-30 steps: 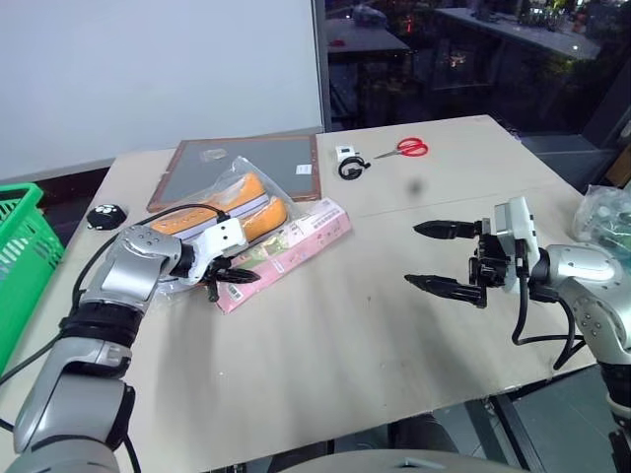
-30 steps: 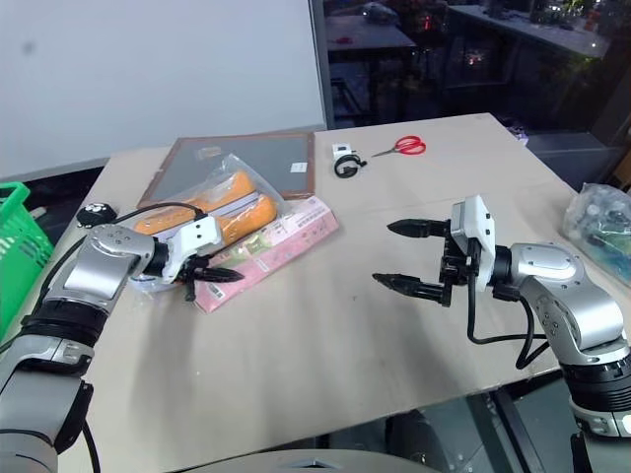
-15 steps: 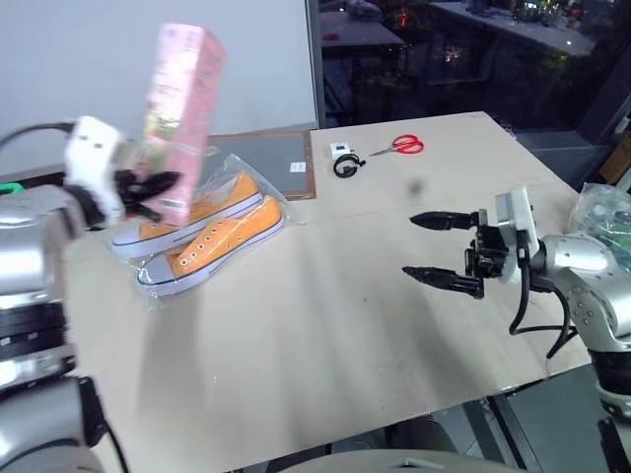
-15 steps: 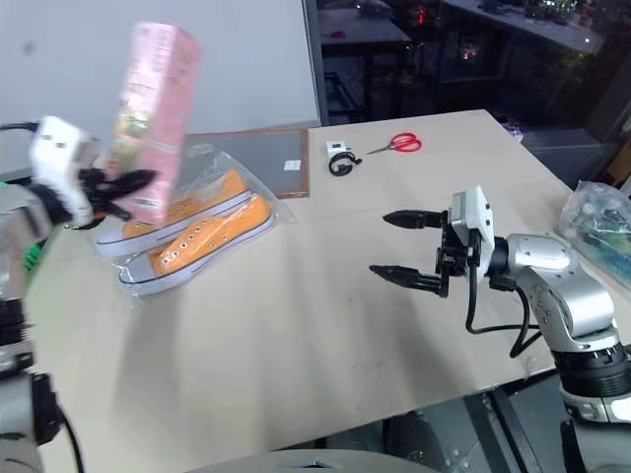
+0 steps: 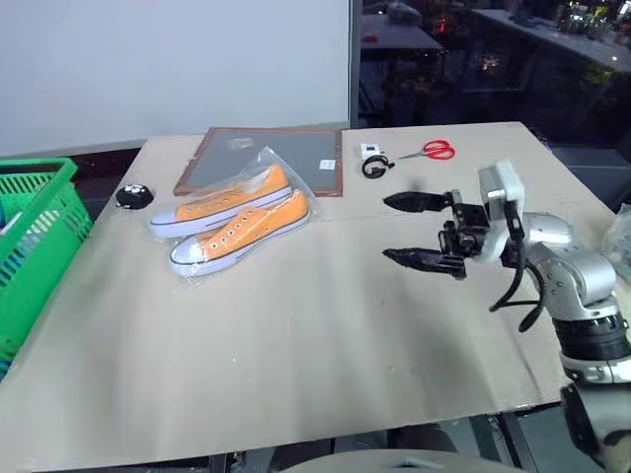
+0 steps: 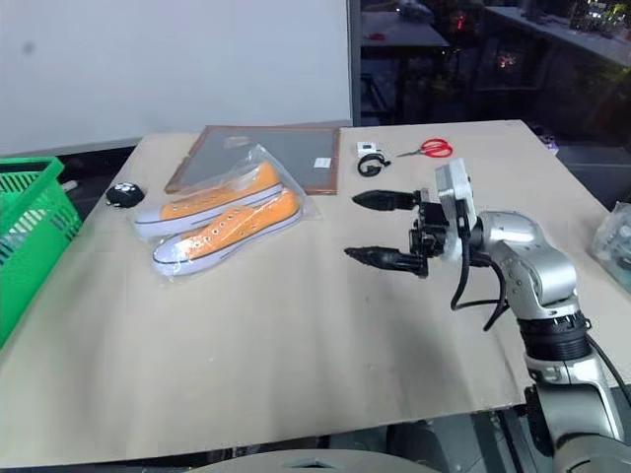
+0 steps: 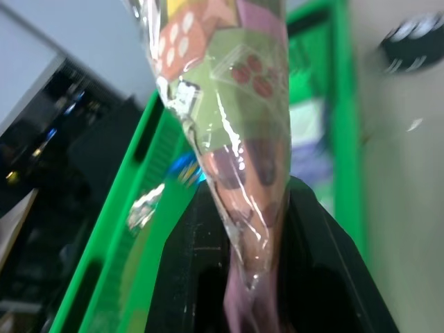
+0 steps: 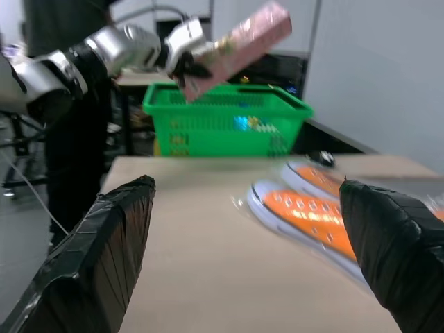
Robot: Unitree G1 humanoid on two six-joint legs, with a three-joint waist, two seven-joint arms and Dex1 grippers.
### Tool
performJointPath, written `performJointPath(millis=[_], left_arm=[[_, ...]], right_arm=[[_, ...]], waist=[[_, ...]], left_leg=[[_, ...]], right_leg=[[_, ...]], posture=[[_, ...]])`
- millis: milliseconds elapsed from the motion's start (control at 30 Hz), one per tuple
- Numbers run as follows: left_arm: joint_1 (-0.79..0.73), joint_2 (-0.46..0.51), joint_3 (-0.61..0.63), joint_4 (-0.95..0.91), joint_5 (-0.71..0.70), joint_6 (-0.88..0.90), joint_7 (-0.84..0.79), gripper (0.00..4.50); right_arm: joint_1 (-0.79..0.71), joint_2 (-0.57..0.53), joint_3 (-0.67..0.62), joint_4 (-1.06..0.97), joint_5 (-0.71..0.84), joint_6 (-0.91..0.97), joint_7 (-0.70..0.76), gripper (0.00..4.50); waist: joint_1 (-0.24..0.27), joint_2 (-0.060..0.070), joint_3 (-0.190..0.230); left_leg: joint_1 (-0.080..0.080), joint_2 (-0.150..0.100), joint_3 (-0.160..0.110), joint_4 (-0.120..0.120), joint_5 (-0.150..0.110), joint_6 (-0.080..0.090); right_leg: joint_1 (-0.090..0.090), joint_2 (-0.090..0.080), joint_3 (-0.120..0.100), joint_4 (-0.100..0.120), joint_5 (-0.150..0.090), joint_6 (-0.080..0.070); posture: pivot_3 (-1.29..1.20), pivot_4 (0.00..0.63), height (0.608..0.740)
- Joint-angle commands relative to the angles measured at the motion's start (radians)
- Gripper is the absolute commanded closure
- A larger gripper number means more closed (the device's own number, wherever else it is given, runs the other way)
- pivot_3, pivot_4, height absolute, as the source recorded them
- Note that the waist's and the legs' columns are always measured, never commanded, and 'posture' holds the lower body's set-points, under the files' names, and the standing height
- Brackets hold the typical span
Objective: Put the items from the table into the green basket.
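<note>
Left gripper [image 8: 186, 64] was clamped on the pink packet [image 8: 236, 38] above the green basket [image 8: 222, 118]; right gripper [image 5: 419, 232] hung spread apart over the table [image 5: 296, 345].

Packet [image 7: 236, 132]: glossy crinkled film wrap. Basket [image 5: 39, 246]: smooth green plastic mesh. Table [image 5: 296, 335]: matt, board-like top. Shoes [image 5: 232, 219]: orange cloth in a clear shiny bag.

Bright green lattice basket [image 8: 225, 125] — pink packet [image 8: 239, 38] with printed pictures; orange shoes [image 5: 232, 212], white-soled — red-handled scissors [image 5: 431, 151].
</note>
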Motion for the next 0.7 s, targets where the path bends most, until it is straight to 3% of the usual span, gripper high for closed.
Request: performJointPath(millis=[33, 133, 167, 233, 400, 433, 567, 700], left_arm=[[-0.006, 0.062, 0.015, 0.047, 0.022, -0.088, 0.047, 4.12], [-0.027, 0.073, -0.014, 0.109, 0.007, -0.124, 0.044, 4.12], [-0.028, 0.078, -0.024, 0.127, 0.007, -0.139, 0.043, 3.33], [-0.029, 0.088, -0.04, 0.155, 0.004, -0.159, 0.037, 2.94], [-0.082, 0.104, -0.085, 0.218, -0.006, -0.216, 0.063, 0.29], [-0.094, 0.108, -0.094, 0.232, -0.008, -0.229, 0.065, 0.05], [-0.126, 0.079, -0.109, 0.238, -0.074, -0.285, -0.012, 0.05], [-0.062, -0.079, -0.062, 0.045, -0.275, -0.244, -0.193, 0.05]], right_arm=[[-0.024, 0.006, -0.001, 0.007, 0.001, -0.01, 0.016, 0.0], [-0.024, 0.014, 0.001, 0.01, -0.008, -0.017, 0.019, 0.0], [-0.022, 0.017, 0.0, 0.009, -0.01, -0.019, 0.019, 0.0], [-0.016, 0.019, -0.002, 0.005, -0.013, -0.02, 0.018, 0.0], [-0.003, 0.014, -0.011, -0.005, -0.013, -0.021, 0.014, 0.0], [-0.002, 0.014, -0.012, -0.006, -0.013, -0.021, 0.012, 0.0], [0.012, 0.005, -0.012, -0.008, -0.026, -0.026, 0.008, 0.0], [0.056, -0.017, -0.008, 0.0, -0.076, -0.057, -0.003, 0.0]], waist=[[0.011, -0.004, -0.002], [0.025, -0.005, -0.002], [0.028, -0.005, -0.002], [0.032, -0.005, -0.002], [0.033, -0.004, -0.001], [0.032, -0.004, -0.001], [0.027, -0.004, -0.001], [0.025, -0.003, -0.001]], left_leg=[[0.0, 0.0, -0.001, 0.0, 0.0, 0.0], [0.0, 0.0, -0.002, 0.0, 0.0, 0.0], [-0.001, 0.0, -0.002, 0.0, 0.0, 0.0], [-0.001, 0.0, -0.003, 0.0, 0.0, 0.0], [-0.001, 0.0, -0.002, -0.002, 0.0, 0.0], [-0.001, 0.0, -0.002, -0.002, 0.0, 0.0], [0.0, 0.0, -0.002, -0.003, 0.0, 0.0], [0.0, 0.0, -0.001, -0.004, 0.0, -0.001]], right_leg=[[0.0, 0.0, -0.001, 0.0, 0.0, 0.0], [0.0, 0.0, -0.003, 0.0, 0.0, 0.0], [0.0, 0.0, -0.003, 0.0, 0.0, 0.0], [0.0, 0.0, -0.003, 0.0, 0.0, 0.0], [0.0, 0.0, -0.003, 0.0, 0.0, 0.0], [0.0, 0.0, -0.003, 0.0, 0.0, 0.0], [0.0, 0.0, -0.003, 0.0, 0.0, -0.001], [0.0, -0.001, -0.002, -0.001, 0.002, -0.003]], posture=[[0.3, 0.0, 0.74], [0.3, 0.0, 0.74], [0.3, 0.0, 0.74], [0.29, 0.0, 0.74], [0.28, 0.0, 0.74], [0.28, 0.0, 0.74], [0.28, 0.0, 0.74], [0.25, 0.0, 0.74]])
